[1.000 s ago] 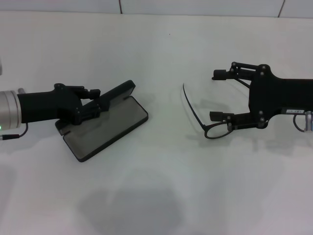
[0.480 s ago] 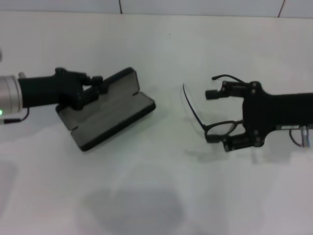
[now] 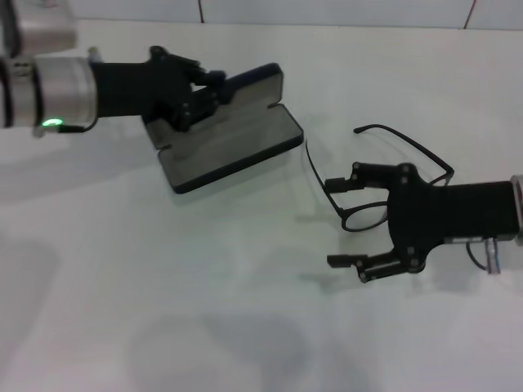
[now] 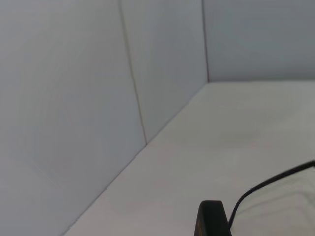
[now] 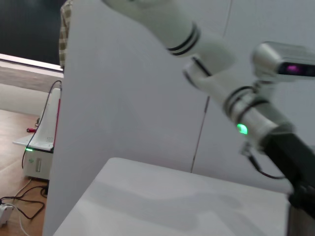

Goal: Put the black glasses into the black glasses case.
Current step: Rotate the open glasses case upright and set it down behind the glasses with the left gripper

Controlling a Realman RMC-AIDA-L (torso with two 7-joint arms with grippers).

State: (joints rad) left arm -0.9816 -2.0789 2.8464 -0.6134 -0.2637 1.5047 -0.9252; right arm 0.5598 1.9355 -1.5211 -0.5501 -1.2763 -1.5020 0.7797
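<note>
Two grippers work: the left gripper (image 3: 203,91) clamps the open black glasses case (image 3: 231,140) by its lid, while the right gripper (image 3: 337,222), fingers spread, hovers above the thin-framed black glasses (image 3: 372,196) on the surface (image 3: 245,269).

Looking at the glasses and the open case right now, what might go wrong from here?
The right gripper hovers open above the glasses; if it closes on a lens or the thin frame it may bend them or push them away. One temple arm sticks out wide toward the back, so it might snag on the case rim. The left gripper holds the case only at its lid edge, so the case may slip.
</note>
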